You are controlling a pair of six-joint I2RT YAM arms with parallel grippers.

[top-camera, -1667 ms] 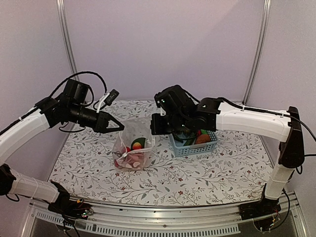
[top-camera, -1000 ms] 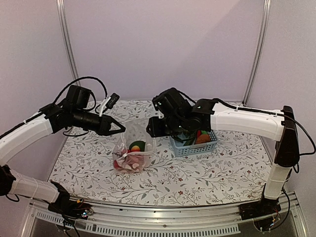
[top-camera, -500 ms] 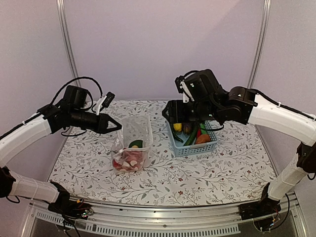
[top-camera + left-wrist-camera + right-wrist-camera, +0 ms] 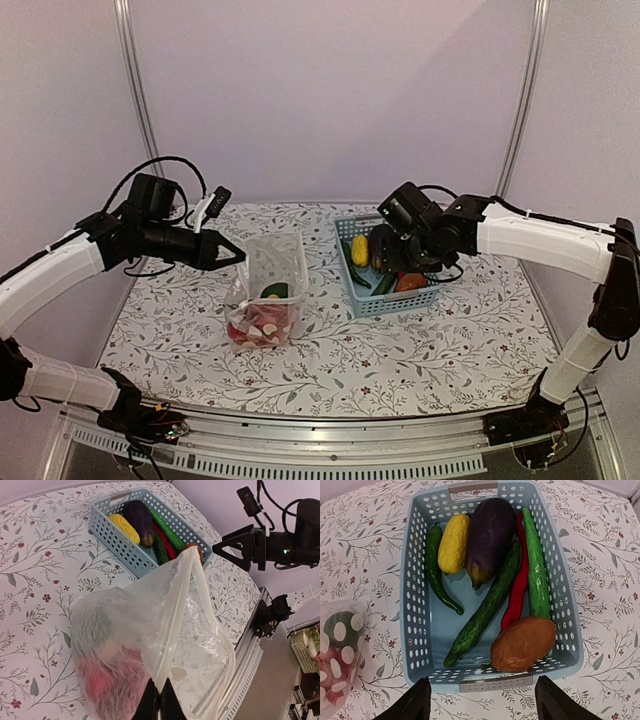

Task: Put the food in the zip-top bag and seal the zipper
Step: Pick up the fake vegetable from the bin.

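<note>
The zip-top bag (image 4: 268, 300), clear with white dots, stands left of centre with its mouth held up and open. Red round pieces (image 4: 255, 330) and a green piece (image 4: 277, 291) of the food lie inside it. My left gripper (image 4: 160, 700) is shut on the bag's mouth edge, right at the zipper (image 4: 176, 625). My right gripper (image 4: 482, 705) hangs open and empty over the near end of the basket (image 4: 415, 595). In the basket lie the eggplant (image 4: 487, 535), a yellow piece (image 4: 454, 542), the potato (image 4: 522, 644), a red chili (image 4: 519, 590) and cucumbers (image 4: 485, 610).
The light-blue slotted basket (image 4: 390, 300) sits just right of the bag on the flower-patterned table (image 4: 420, 350). Metal rails run along the table's near edge, and plain walls close in the back and sides.
My right arm has pulled away from the bag's mouth, swung right over the basket and opened its jaws. The left gripper keeps holding the bag's edge up.
</note>
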